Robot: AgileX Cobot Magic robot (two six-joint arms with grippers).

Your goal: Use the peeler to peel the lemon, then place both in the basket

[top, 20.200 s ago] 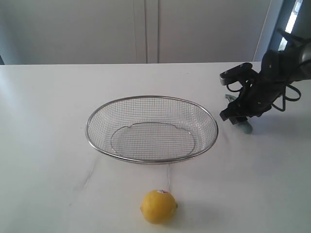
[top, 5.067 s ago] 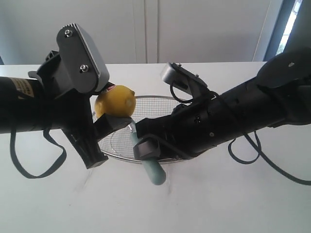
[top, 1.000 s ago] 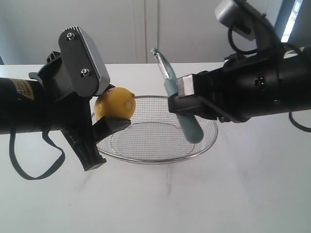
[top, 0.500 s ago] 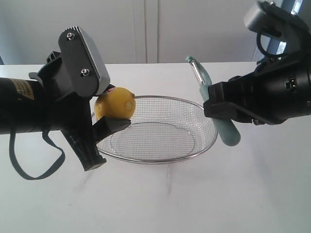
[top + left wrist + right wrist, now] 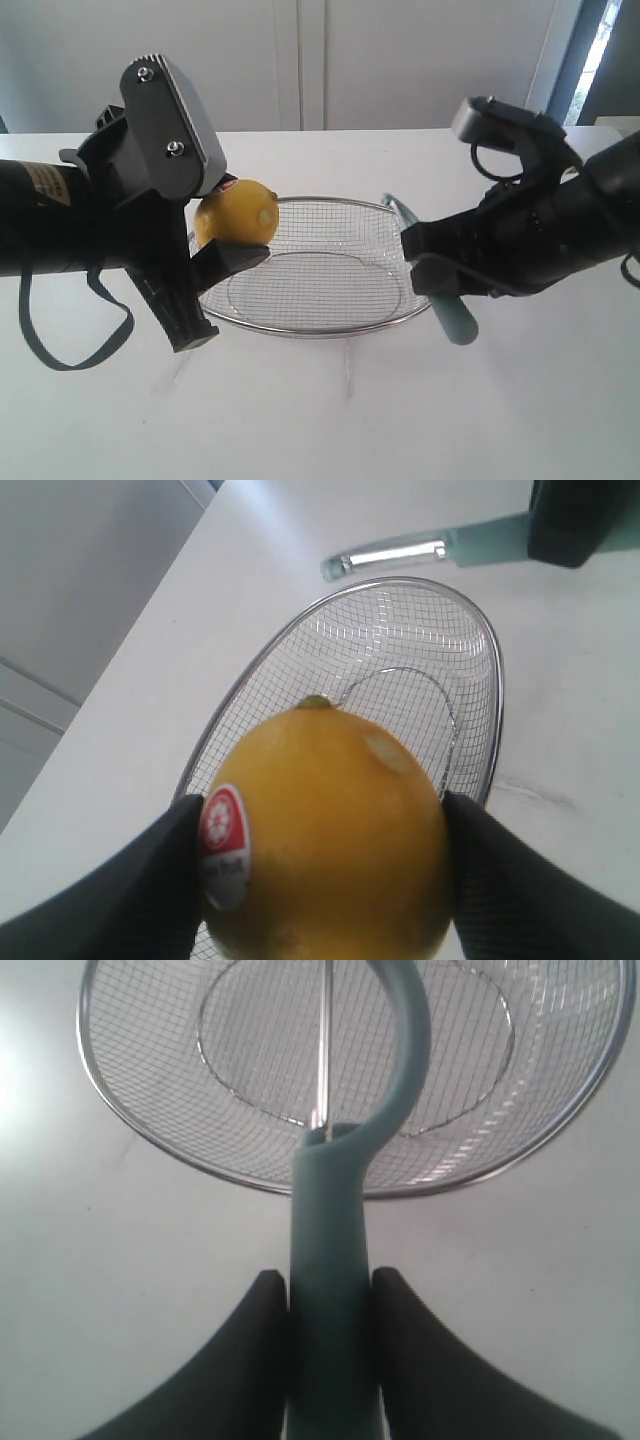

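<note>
Two black robot arms meet over a white table [image 5: 350, 420], one pincer on each side of a wire basket [image 5: 300, 332].

The left pincer [image 5: 233, 222] is closed around the lemon [image 5: 242, 212], with a dark finger pressed against each side of the fruit. In its wrist view the left pincer [image 5: 325, 855] frames the lemon [image 5: 330, 830], which fills most of the picture. A small red-and-white sticker [image 5: 223, 832] sits just beside one finger. The lemon is lifted clear of the table. The basket [image 5: 495, 680] lies below and beyond the pincer's fingertips.

The right pincer [image 5: 432, 275] is clamped narrowly on the teal handle of the peeler [image 5: 455, 318]. The butt of the handle sticks out behind the fingers, over bare table outside the basket. In the wrist view the right pincer [image 5: 328, 1360] squeezes the handle from both sides. The peeler [image 5: 328, 1210] runs straight out past the fingertips. Its looped head and thin metal blade reach over the near rim of the basket [image 5: 150, 1132] and above the mesh floor. Whether the blade touches the mesh cannot be told.

From the left pincer's camera, the peeler [image 5: 400, 552] shows past the far rim of the basket.
</note>
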